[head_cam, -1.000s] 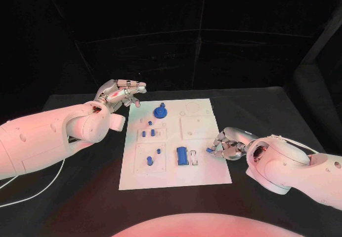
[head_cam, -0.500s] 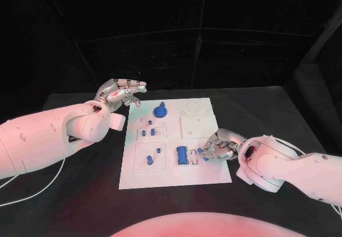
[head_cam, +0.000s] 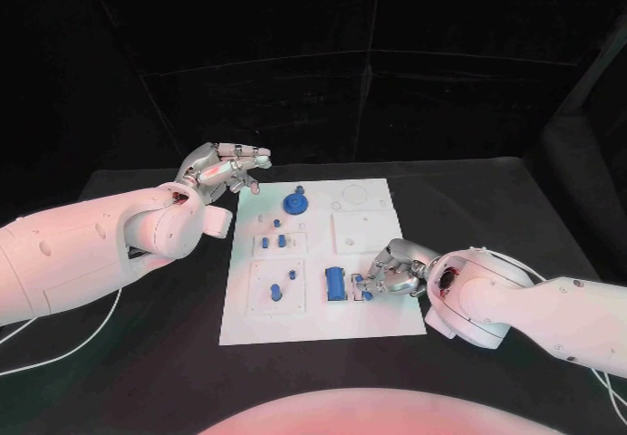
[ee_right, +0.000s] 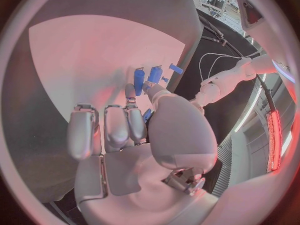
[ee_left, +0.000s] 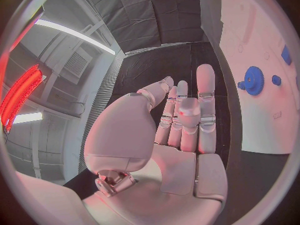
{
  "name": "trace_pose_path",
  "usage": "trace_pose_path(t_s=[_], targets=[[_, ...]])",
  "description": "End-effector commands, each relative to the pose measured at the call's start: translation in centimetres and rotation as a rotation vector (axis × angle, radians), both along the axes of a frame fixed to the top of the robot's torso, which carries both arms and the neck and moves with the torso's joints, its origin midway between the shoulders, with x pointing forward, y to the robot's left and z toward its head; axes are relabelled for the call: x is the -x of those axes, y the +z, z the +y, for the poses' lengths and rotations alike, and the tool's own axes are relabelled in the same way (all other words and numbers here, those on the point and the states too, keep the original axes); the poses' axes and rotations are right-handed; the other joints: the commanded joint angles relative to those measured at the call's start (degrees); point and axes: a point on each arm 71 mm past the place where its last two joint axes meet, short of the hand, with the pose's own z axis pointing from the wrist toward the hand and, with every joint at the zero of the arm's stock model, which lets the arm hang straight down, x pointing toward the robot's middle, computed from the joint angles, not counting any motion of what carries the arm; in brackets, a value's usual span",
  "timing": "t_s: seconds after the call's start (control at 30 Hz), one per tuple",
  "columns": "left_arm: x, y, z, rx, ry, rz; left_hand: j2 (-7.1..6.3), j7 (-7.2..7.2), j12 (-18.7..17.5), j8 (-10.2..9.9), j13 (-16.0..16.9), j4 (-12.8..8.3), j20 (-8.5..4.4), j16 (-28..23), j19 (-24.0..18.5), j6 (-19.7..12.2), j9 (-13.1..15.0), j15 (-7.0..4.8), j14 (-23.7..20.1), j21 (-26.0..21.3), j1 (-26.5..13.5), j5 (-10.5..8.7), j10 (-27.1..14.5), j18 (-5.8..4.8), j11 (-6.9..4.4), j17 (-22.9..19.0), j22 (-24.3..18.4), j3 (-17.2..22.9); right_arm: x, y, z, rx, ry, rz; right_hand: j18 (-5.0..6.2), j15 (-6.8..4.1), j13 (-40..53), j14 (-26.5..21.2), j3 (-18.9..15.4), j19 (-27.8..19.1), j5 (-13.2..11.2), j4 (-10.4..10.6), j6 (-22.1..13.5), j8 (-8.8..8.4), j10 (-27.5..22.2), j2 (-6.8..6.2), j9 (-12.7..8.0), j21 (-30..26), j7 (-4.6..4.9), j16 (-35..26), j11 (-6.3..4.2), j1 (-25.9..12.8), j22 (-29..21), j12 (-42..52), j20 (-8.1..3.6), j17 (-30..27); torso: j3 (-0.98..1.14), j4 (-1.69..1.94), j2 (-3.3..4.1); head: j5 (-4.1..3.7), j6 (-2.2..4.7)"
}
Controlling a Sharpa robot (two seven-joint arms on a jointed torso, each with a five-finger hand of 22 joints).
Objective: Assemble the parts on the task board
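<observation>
Over the flat white task board [head_cam: 372, 243], the silver right hand [head_cam: 390, 272] pinches a small blue part [head_cam: 367, 294], just beside the upright blue pieces [head_cam: 336, 285]. Left hand [head_cam: 225, 167] hovers off the board's far corner, fingers loosely apart and holding nothing, near the round blue gear [head_cam: 295, 205].

White task board [head_cam: 379, 308] bearing blue parts, including a blue gear [head_cam: 295, 205] and blue bars [head_cam: 334, 285]; black desk [head_cam: 496, 199]; silver left robot hand [head_cam: 225, 169] and right robot hand [head_cam: 392, 272] on white arms.
</observation>
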Motion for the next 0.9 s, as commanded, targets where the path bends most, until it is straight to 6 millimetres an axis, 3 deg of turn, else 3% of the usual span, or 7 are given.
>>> trace_pose_path(t_s=[0.03, 0.6, 0.8, 0.9], targets=[[0.04, 0.09, -0.20, 0.008, -0.015, -0.002, 0.72, -0.03, 0.40, 0.28, 0.06, 0.06, -0.07, -0.10, -0.17, -0.30, -0.05, -0.03, -0.33, -0.13, 0.03, -0.18, -0.43, 0.39, 0.03, -0.07, -0.07, -0.31, -0.21, -0.04, 0.09, 0.004, -0.014, -0.001, -0.91, -0.41, 0.00, 1.28, -0.22, 0.65, 0.39, 0.22, 1.25, 0.29, 0.18, 0.04, 0.08, 0.23, -1.14, 0.32, -0.16, -0.52, 0.06, -0.06, -0.36, 0.01, 0.01, -0.03, 0.01, 0.05, -0.09], [0.07, 0.10, -0.23, 0.008, -0.016, -0.001, 0.79, -0.02, 0.52, 0.35, 0.07, 0.08, -0.07, -0.07, -0.12, -0.35, -0.05, -0.03, -0.34, -0.22, 0.04, -0.18, -0.53, 0.39, 0.03, -0.10, -0.14, -0.44, -0.69, -0.27, 0.81, 0.008, -0.015, -0.010, -0.89, -0.54, 0.24, 1.27, -1.18, 0.62, -0.33, 0.63, 1.71, 0.62, 0.35, -0.16, 0.55, 0.16, -1.33, 0.33, -0.32, -1.53, -0.04, 0.10, -0.49, 0.03, 0.00, -0.05, 0.01, 0.18, -0.50], [0.09, 0.11, -0.17, 0.008, -0.015, -0.001, 0.79, -0.02, 0.52, 0.35, 0.07, 0.08, -0.07, -0.07, -0.12, -0.35, -0.05, -0.03, -0.34, -0.22, 0.04, -0.18, -0.53, 0.39, 0.03, -0.10, -0.14, -0.44, -0.78, -0.33, 0.80, 0.014, -0.020, -0.011, -0.87, -0.51, 0.25, 1.20, -4.32, 0.56, -0.22, 2.33, 1.87, 0.80, 0.40, -0.92, 1.05, 0.02, -1.28, 0.18, -0.28, -4.38, -0.20, -0.02, -0.51, -0.22, 0.00, -0.07, -0.04, 0.20, -0.60], [0.09, 0.11, -0.15, 0.008, -0.014, -0.001, 0.79, -0.02, 0.52, 0.35, 0.07, 0.08, -0.07, -0.07, -0.12, -0.35, -0.05, -0.03, -0.34, -0.22, 0.04, -0.18, -0.53, 0.39, 0.03, -0.10, -0.14, -0.44, -0.79, -0.34, 0.81, 0.015, -0.019, -0.010, -0.84, -0.50, 0.27, 1.18, -6.25, 0.53, -1.28, 3.09, 1.90, 0.84, 0.40, -1.38, 1.27, -0.07, -1.27, 0.13, -0.25, -5.49, -0.31, -0.06, -0.51, -0.29, 0.02, -0.09, -0.06, 0.21, -0.65]])
